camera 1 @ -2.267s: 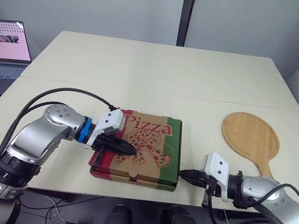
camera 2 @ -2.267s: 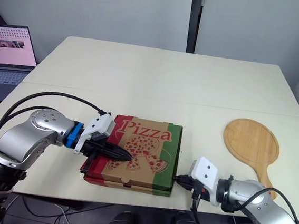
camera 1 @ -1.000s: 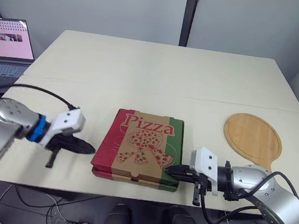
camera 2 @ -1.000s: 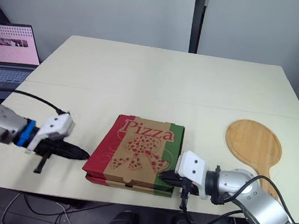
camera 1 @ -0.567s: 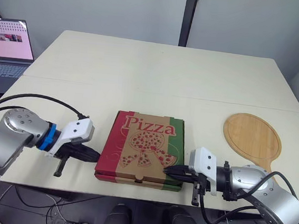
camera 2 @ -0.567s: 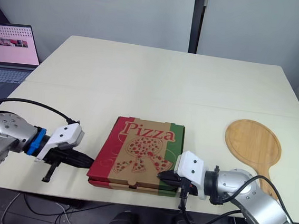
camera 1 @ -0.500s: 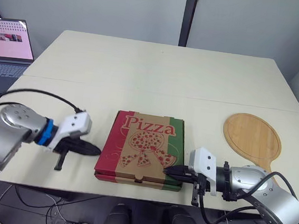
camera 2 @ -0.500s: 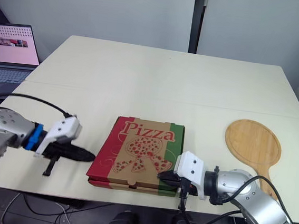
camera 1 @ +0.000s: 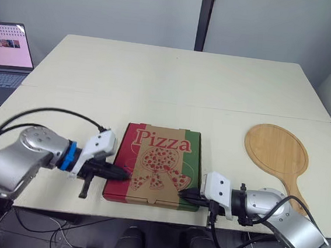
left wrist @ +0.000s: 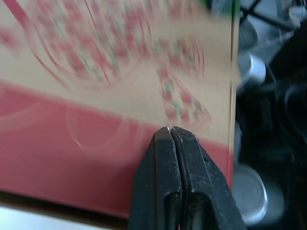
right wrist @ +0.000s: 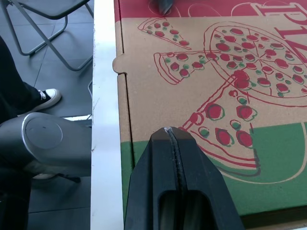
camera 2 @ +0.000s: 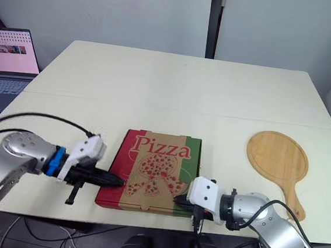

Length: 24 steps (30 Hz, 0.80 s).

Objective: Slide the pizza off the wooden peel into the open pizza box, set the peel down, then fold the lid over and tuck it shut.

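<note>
The pizza box (camera 1: 156,164) lies flat at the lower centre of the frame, near the front edge of the table (camera 1: 170,77). Its lid is folded down, with the printed "Pizza" lettering facing up. The lid has a red band along its left side and a green band along its right side.

The left gripper (camera 1: 124,175) is at the lower left of the box. Its two black fingers (left wrist: 169,158) are clenched together with nothing between them. In the left wrist view, the fingertips lie over the red band of the lid.

The right gripper (camera 1: 182,192) is at the lower right corner of the box. Its fingers (right wrist: 169,163) are likewise pressed together and hold nothing. In the right wrist view, the fingertips lie over the green band, just below the printed pizza slice. Whether either pair of tips actually contacts the cardboard cannot be determined.

The wooden peel (camera 1: 277,151) lies flat on the table at the right of the frame, well apart from the box and both grippers. Its round blade is bare, and its handle points toward the lower right.

A laptop (camera 1: 6,47) stands at the upper left edge of the frame, beside the table.
</note>
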Motion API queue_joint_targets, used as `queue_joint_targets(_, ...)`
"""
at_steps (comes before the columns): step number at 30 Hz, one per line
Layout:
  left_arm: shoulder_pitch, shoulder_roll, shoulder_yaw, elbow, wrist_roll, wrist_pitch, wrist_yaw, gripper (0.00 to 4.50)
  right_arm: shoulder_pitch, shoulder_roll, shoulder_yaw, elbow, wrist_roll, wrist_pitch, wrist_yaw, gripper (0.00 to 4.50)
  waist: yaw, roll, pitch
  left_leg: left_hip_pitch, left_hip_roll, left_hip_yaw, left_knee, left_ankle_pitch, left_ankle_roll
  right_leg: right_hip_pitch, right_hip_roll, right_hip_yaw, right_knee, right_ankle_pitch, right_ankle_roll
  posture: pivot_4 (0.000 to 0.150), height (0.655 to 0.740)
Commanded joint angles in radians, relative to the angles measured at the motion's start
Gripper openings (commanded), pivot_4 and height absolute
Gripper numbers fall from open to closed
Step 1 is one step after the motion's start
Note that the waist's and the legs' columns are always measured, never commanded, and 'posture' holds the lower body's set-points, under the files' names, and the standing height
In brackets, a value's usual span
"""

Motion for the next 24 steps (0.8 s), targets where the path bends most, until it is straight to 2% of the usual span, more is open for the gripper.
queue_joint_targets(1, 0.030, -0.008, -0.044, 0.061, 0.068, -0.043, 0.017, 0.00, 0.005, -0.003, 0.004, 0.000, -0.016, -0.009, 0.009, 0.03, 0.000, 0.002, -0.003, 0.001, 0.000, 0.000, 0.000, 0.000, 0.000, 0.000, 0.000, 0.000, 0.000, 0.000, 0.000, 0.150, 0.7306)
queue_joint_targets(3, 0.042, -0.027, -0.045, 0.093, 0.078, -0.092, 0.019, 0.00, 0.002, -0.003, 0.003, 0.003, -0.026, -0.019, 0.010, 0.03, 0.000, 0.005, -0.005, 0.002, 0.000, 0.001, -0.001, 0.000, 0.000, 0.001, -0.001, 0.001, 0.000, 0.000, 0.000, 0.150, 0.7306)
queue_joint_targets(5, 0.041, -0.058, 0.004, 0.086, 0.013, -0.059, 0.038, 0.00, -0.005, 0.004, -0.017, -0.003, -0.018, -0.021, 0.006, 0.03, 0.001, 0.008, -0.007, 0.003, -0.001, 0.001, -0.001, 0.000, 0.000, 0.002, -0.001, 0.001, 0.000, 0.000, 0.000, 0.150, 0.7306)
queue_joint_targets(10, -0.001, -0.089, 0.219, 0.127, -0.143, 0.082, 0.122, 0.00, -0.017, 0.028, -0.151, -0.032, 0.055, 0.014, -0.026, 0.03, 0.001, 0.004, -0.005, 0.002, 0.000, 0.000, 0.001, 0.000, 0.000, 0.002, 0.000, 0.000, 0.000, 0.000, 0.001, 0.150, 0.7306)
queue_joint_targets(15, -0.026, -0.119, 0.373, 0.227, -0.157, 0.111, 0.262, 0.00, -0.019, 0.047, -0.296, 0.018, 0.071, 0.030, -0.090, 0.03, 0.001, 0.003, -0.005, 0.000, 0.000, 0.000, 0.000, 0.000, 0.000, 0.001, -0.001, 0.000, 0.000, 0.000, 0.001, 0.150, 0.7306)
queue_joint_targets(19, 0.034, -0.141, 0.354, 0.240, -0.105, 0.090, 0.315, 0.00, -0.014, 0.035, -0.285, 0.113, -0.027, -0.009, -0.129, 0.03, 0.000, 0.003, -0.005, 0.001, -0.001, 0.000, 0.000, 0.000, 0.000, 0.001, -0.002, 0.000, 0.000, 0.000, 0.001, 0.150, 0.7306)
queue_joint_targets(24, 0.099, -0.209, 0.275, 0.193, -0.077, 0.088, 0.351, 0.00, -0.005, 0.053, -0.189, 0.221, -0.132, -0.078, -0.134, 0.03, 0.001, 0.003, -0.006, 0.001, 0.000, 0.001, 0.000, 0.000, 0.000, 0.001, -0.003, 0.001, 0.000, 0.001, 0.001, 0.150, 0.7306)
